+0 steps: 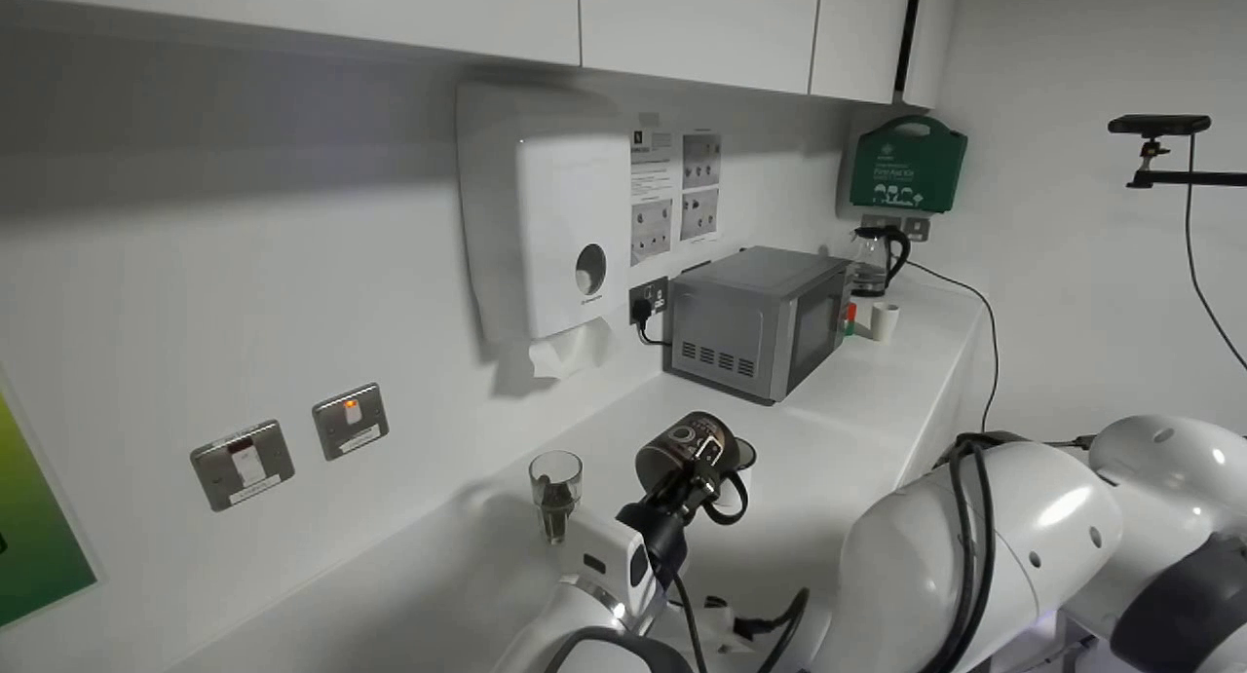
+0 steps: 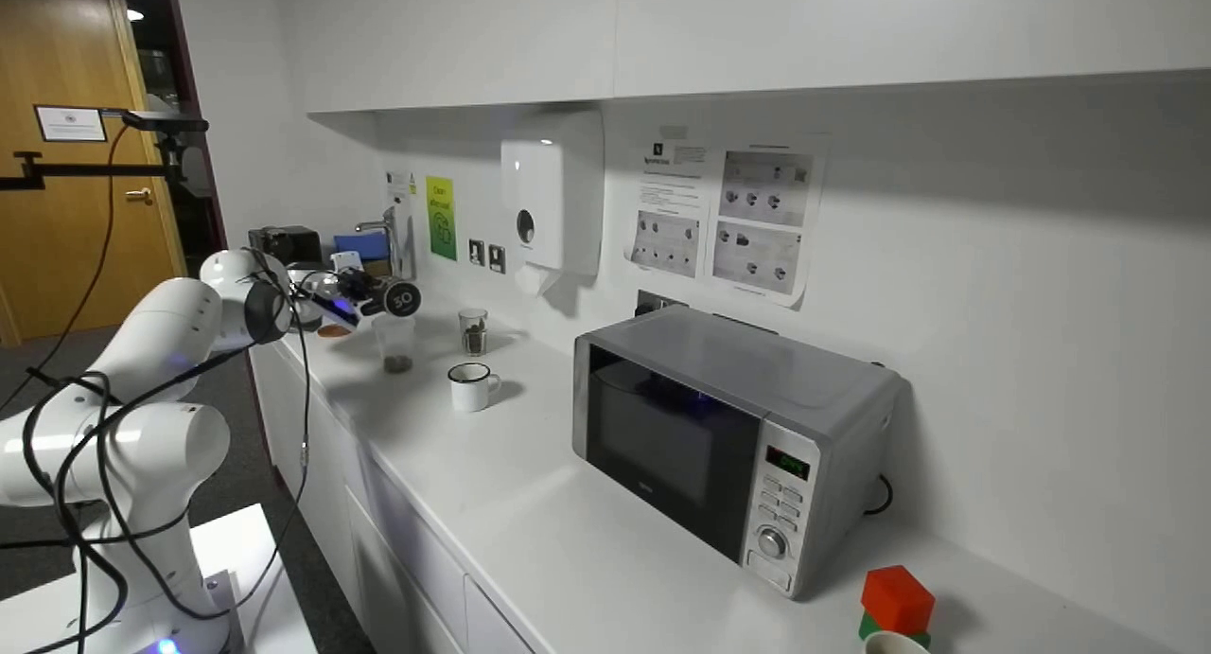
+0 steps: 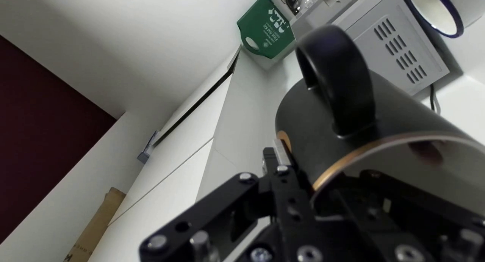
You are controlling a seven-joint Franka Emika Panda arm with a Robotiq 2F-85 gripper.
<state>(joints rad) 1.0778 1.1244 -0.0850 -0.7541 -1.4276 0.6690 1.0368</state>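
Mug [image 3: 394,114] in jaws, rim [image 3: 343,163] partly beyond the wrist view's right edge.

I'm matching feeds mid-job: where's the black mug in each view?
In an exterior view: black mug, below centre, slightly right.
In an exterior view: black mug, left of centre, mid-height.
Wrist view: black mug, right half, large.
Shared landmark: grey microwave, in all three.

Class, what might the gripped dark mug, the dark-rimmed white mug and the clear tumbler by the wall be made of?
Dark mug: probably ceramic, matte; its body shows only dull sheen.
Dark-rimmed white mug: perhaps enamelled metal, smooth; the contrasting rim hints at it.
Clear tumbler: glass, possibly plastic, shiny; dark contents show through.
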